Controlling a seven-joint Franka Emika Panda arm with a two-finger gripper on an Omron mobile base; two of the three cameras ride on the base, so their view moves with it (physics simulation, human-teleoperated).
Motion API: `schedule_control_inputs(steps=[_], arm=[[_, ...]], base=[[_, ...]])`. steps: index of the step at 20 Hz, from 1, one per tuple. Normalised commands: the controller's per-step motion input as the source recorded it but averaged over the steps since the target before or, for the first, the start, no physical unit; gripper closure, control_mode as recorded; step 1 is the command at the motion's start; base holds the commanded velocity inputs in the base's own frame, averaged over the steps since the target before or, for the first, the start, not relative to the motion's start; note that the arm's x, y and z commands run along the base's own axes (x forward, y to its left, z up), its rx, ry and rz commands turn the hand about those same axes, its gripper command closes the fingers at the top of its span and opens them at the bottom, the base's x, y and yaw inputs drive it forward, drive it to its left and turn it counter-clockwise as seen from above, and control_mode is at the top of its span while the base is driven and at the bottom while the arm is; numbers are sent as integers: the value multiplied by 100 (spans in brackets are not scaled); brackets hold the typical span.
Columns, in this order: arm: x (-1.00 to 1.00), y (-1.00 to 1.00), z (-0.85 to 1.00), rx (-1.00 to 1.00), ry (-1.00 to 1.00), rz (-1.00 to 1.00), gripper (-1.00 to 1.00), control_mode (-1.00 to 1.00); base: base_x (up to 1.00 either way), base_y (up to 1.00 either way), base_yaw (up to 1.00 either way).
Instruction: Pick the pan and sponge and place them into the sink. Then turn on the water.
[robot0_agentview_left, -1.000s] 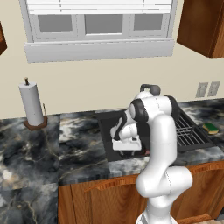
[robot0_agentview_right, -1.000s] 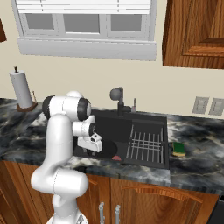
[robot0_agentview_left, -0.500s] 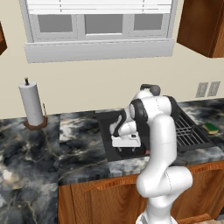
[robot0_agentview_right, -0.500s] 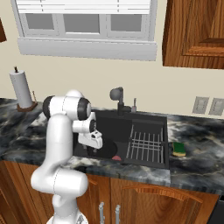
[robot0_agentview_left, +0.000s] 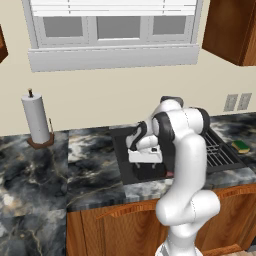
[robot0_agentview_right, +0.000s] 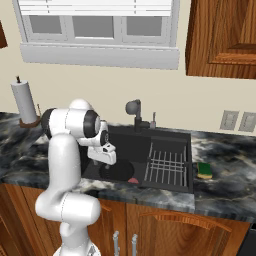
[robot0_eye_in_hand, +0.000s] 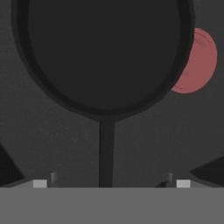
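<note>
One black pan (robot0_eye_in_hand: 105, 52) lies flat in the sink (robot0_agentview_right: 170, 137), right under the claw (robot0_eye_in_hand: 111, 183), with its handle pointing between the wide-apart fingers and touching neither. Far off, the sponge (robot0_agentview_right: 204, 170) sits on the worktop (robot0_agentview_right: 225, 190).

Drying rack (robot0_agentview_right: 167, 166) beside open sink (robot0_agentview_right: 131, 146) floor

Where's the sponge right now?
The sponge sits on the counter just right of the sink, beside the drying rack, in the right base view.
</note>
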Motion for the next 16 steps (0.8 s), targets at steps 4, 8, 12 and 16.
schedule_control_inputs(steps=[4, 8, 12, 16], arm=[[-38, -3, 44, 0, -4, 0, -100, -100], [-52, -8, 35, 0, -8, 1, -100, -100], [-57, -7, 29, 0, -9, 1, -100, -100], [-60, -1, 25, 2, -6, 1, -100, -100]], base=[[0, 0, 0], [0, 0, 0], [0, 0, 0], [0, 0, 0]])
